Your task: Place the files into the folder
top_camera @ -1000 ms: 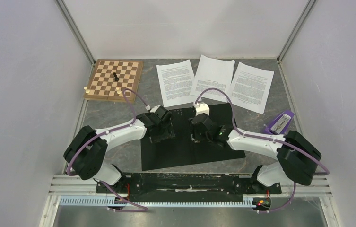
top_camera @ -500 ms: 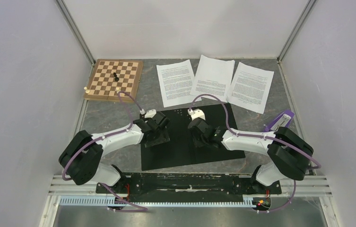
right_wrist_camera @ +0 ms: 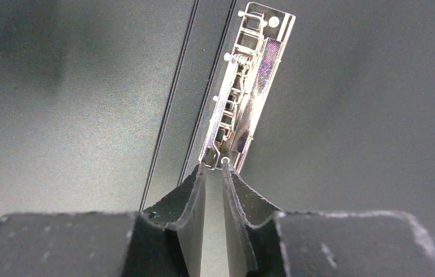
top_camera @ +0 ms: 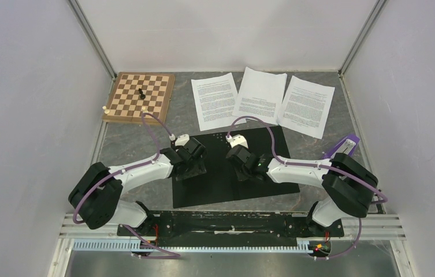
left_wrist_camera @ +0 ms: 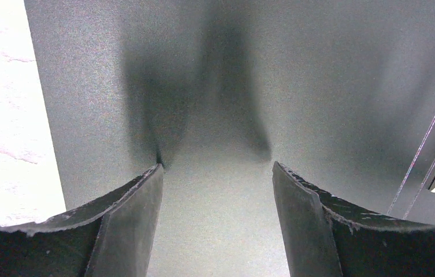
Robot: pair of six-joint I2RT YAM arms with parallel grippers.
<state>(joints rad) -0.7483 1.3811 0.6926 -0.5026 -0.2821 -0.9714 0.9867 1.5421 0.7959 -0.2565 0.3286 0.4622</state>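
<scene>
Now carries the left hand (left_wrist_camera: 215,167) a little further toward 7 o'clock than a second ago, and the right hand (right_wrist_camera: 213,166) a touch toward 6 o'clock, with its fingers drawn much closer in. Leaves everything else where it lay.

Shows the folder (top_camera: 226,184) lying open at the middle of the worktop (top_camera: 134,141), slightly toward 6 o'clock, black inner faces up. Holds both hands low over it, the left over the 9 o'clock half and the right near the middle fold. Spreads the left hand's fingers (left_wrist_camera: 128,196) wide apart, gripping nothing, with only bare black board between them. Brings the right hand's fingers (right_wrist_camera: 183,196) almost together, a thin slit left between them, tips right at the near end of the folder's metal clip (right_wrist_camera: 244,98). Cannot tell whether pinching that end or merely touching it. Runs the clip away toward 12 to 1 o'clock in the wrist view, beside two fold lines.

Finds the files (top_camera: 260,94) outside the folder, flat in a row along the 12 o'clock edge of the worktop, just beyond the folder's far edge, with neighbouring edges touching or slightly overlapping. Places a wooden chessboard (top_camera: 140,96) at 10 o'clock with a few pieces on it, and a purple object (top_camera: 346,142) at 3 o'clock, partly behind the right arm.
</scene>
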